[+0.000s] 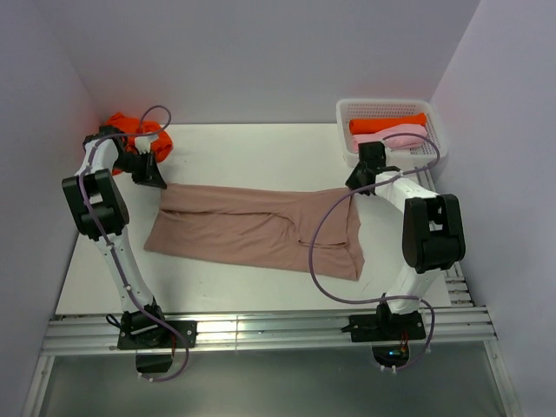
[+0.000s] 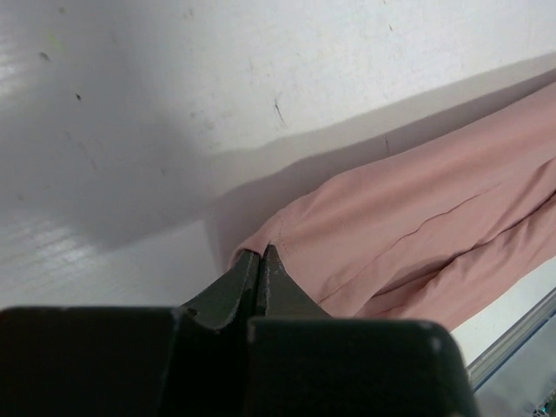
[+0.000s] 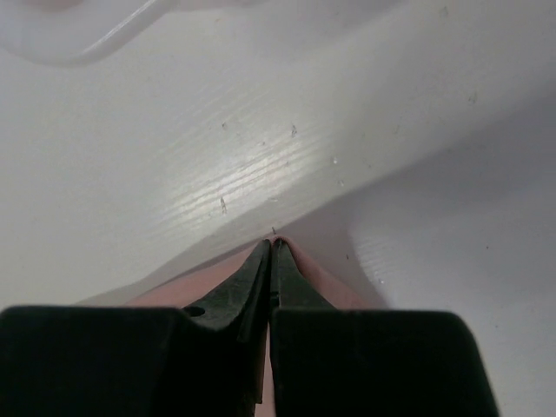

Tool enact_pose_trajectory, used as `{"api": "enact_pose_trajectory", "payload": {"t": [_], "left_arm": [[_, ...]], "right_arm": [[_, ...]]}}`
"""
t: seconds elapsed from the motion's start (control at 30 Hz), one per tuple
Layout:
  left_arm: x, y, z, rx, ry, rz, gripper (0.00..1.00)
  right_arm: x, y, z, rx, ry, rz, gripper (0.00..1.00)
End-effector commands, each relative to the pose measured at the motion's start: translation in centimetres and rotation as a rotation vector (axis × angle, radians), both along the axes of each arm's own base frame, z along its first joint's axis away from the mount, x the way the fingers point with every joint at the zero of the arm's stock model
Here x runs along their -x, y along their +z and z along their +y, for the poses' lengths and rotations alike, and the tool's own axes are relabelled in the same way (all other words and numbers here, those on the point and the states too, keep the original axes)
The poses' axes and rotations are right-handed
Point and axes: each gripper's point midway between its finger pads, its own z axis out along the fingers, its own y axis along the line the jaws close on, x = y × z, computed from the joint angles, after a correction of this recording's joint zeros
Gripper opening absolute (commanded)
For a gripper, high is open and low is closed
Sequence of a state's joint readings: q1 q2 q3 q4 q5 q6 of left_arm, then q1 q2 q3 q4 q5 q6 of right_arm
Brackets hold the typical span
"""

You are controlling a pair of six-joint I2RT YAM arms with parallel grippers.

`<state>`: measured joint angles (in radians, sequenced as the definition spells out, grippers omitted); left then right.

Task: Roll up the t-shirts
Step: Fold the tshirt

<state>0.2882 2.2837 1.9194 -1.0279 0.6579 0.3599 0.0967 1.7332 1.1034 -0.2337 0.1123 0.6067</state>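
Spanning the white table (image 1: 261, 148), pinkish-brown t-shirt (image 1: 252, 228).

matt soft cloth t-shirt (image 1: 252, 228), glossy table (image 1: 252, 156)

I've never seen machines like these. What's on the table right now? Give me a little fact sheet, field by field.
Shirt being worked: pinkish-brown t-shirt, folded into a long band across the table
Left gripper: shut on the band's far left corner
Right gripper: shut on its far right corner
Waiting: orange t-shirt heap, far left
Basket: white mesh, far right, holding an orange roll and a light pink roll
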Motion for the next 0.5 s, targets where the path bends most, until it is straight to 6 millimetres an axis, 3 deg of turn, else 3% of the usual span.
{"api": "enact_pose_trajectory", "payload": {"t": [0.0, 0.17, 0.23, 0.33, 0.37, 0.4, 0.47], "left_arm": [[-2.2, 0.9, 0.5, -0.014, 0.018, -0.064, 0.0], [-2.8, -0.2, -0.1, -0.011, 0.003, -0.06, 0.01], [-3.0, -0.7, -0.5, -0.021, -0.01, -0.058, 0.06], [-3.6, -0.6, -0.7, -0.025, -0.009, -0.073, 0.18], [-3.7, -0.4, -0.6, -0.026, -0.005, -0.079, 0.3], [-3.9, -0.2, -0.6, -0.031, -0.003, -0.089, 0.36], [-4.0, 0.8, -0.3, -0.037, 0.0, -0.114, 0.52]], "right_arm": [[-1.2, 0.9, -2.2, 0.052, -0.046, -0.02, 0.0], [-1.4, 0.5, -2.5, 0.048, -0.045, -0.005, 0.0], [-1.4, 0.3, -2.4, 0.044, -0.041, 0.004, 0.07], [-1.1, 0.1, -2.3, 0.036, -0.042, 0.005, 0.19], [-1.0, 0.1, -2.3, 0.034, -0.044, 0.005, 0.23], [-0.8, 0.1, -2.3, 0.031, -0.047, 0.006, 0.31], [-0.3, 0.4, -2.4, 0.032, -0.053, 0.006, 0.38]]}}
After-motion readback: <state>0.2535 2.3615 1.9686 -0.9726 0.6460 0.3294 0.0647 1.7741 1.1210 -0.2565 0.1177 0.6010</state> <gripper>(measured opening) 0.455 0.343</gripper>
